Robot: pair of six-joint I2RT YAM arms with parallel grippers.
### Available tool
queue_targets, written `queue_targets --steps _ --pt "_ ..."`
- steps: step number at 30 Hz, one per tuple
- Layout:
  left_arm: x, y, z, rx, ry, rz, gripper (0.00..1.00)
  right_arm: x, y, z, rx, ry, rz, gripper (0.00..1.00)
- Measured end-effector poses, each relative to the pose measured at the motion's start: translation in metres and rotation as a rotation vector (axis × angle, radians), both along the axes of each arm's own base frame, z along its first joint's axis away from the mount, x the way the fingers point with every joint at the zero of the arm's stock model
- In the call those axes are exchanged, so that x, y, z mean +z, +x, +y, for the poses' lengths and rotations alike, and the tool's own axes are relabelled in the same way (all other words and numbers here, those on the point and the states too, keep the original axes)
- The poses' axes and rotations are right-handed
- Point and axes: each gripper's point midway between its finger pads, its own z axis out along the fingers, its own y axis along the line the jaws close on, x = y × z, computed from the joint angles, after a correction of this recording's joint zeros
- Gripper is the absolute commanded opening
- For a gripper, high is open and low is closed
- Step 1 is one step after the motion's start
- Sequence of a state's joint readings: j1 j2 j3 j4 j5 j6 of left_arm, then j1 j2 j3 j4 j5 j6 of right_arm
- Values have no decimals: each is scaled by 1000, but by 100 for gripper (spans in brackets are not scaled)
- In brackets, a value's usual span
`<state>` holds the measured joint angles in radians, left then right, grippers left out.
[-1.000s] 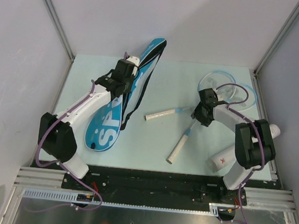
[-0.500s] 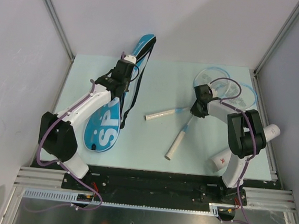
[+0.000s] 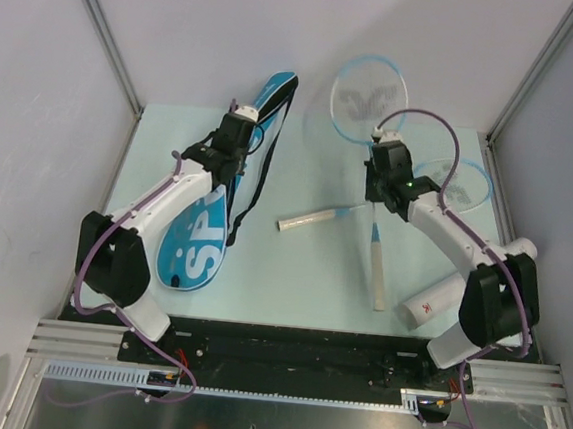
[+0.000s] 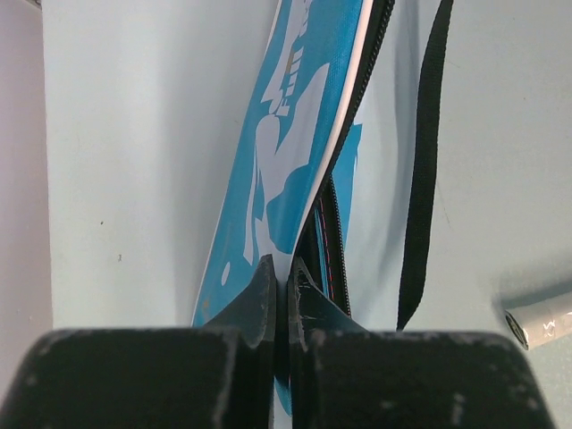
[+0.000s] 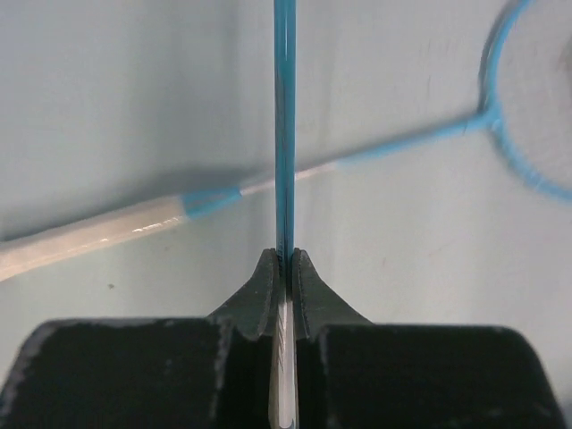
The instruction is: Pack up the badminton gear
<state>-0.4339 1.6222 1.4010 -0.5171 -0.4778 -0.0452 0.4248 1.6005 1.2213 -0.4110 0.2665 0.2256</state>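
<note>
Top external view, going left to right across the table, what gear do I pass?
blue racket cover → lying racket's handle → held racket's handle → white tube

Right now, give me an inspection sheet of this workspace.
surface: pale green table, no spills seen
job's things: blue racket cover at left; raised racket, head lifted off the table; second racket lying flat; white tube at right, partly under the right arm
clutter: nothing seen
grippers: left gripper shut on the racket cover's edge; right gripper shut on the raised racket's shaft
cables: purple cables loop along both arms
surroundings: plain grey walls, metal corner posts
</note>
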Motion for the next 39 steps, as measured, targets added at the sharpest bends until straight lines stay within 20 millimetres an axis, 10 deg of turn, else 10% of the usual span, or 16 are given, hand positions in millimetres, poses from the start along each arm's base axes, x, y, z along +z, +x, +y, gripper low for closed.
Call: queue_targets --steps 7,12,25,39 --pt "-5 1 3 -22 -7 14 0 113 18 19 255 -83 -200 0" --pt "-13 -1 0 -58 -1 33 0 155 15 27 458 -165 -197 0" --pt "-28 -4 -3 -140 33 40 0 56 -90 21 781 -169 251 0" --pt "-24 4 -1 -147 49 7 0 47 -147 32 890 -115 306 0"
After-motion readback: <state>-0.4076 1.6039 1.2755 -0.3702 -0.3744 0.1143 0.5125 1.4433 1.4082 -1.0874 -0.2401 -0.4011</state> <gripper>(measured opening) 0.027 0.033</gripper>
